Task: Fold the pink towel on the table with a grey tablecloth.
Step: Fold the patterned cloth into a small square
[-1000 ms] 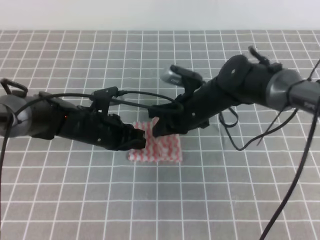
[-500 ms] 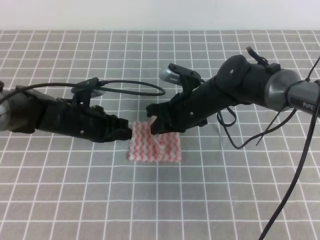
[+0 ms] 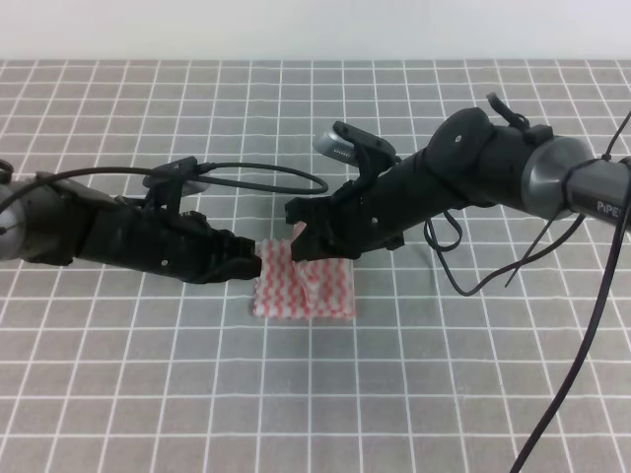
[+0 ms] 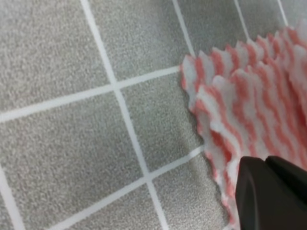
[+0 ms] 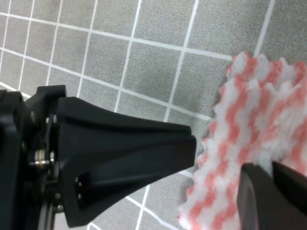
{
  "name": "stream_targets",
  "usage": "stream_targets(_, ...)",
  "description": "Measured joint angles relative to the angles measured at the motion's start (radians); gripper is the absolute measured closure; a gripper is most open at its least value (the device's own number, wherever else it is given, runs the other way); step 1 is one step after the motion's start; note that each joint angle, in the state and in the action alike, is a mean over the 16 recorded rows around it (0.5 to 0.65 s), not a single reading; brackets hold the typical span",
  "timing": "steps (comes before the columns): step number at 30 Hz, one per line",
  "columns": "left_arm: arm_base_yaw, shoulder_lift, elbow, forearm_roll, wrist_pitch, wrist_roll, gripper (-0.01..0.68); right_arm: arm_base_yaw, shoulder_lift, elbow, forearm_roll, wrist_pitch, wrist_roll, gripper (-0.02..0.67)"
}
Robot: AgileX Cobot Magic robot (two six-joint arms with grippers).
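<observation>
The pink towel (image 3: 306, 288) lies folded small on the table with a grey tablecloth (image 3: 296, 394), near the middle. My right gripper (image 3: 299, 239) hangs over its far edge, shut on a corner that is lifted off the pile. The right wrist view shows those shut fingers (image 5: 272, 167) against the wavy cloth (image 5: 249, 110). My left gripper (image 3: 254, 264) lies low at the towel's left edge, fingers shut. In the left wrist view its tips (image 4: 266, 165) overlap two layers of cloth (image 4: 254, 96). I cannot tell whether they pinch any. The right wrist view shows the left gripper (image 5: 189, 141) as one black wedge.
Black cables loop above the left arm (image 3: 266, 177) and hang from the right arm (image 3: 473, 276). The gridded cloth stretches out on all sides of the towel, and the table's far edge (image 3: 315, 61) meets a white wall.
The left gripper has drawn back to the left, off the towel, and now rests at its left edge. The right gripper has raised the held corner slightly.
</observation>
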Motion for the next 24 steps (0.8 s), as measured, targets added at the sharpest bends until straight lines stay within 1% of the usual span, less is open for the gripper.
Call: stream_targets(24,0.000,0.000,0.000,-0.001,-0.001,0.001,0.674,0.015,0.002,-0.001,0.006,-0.040,-0.004,0.663)
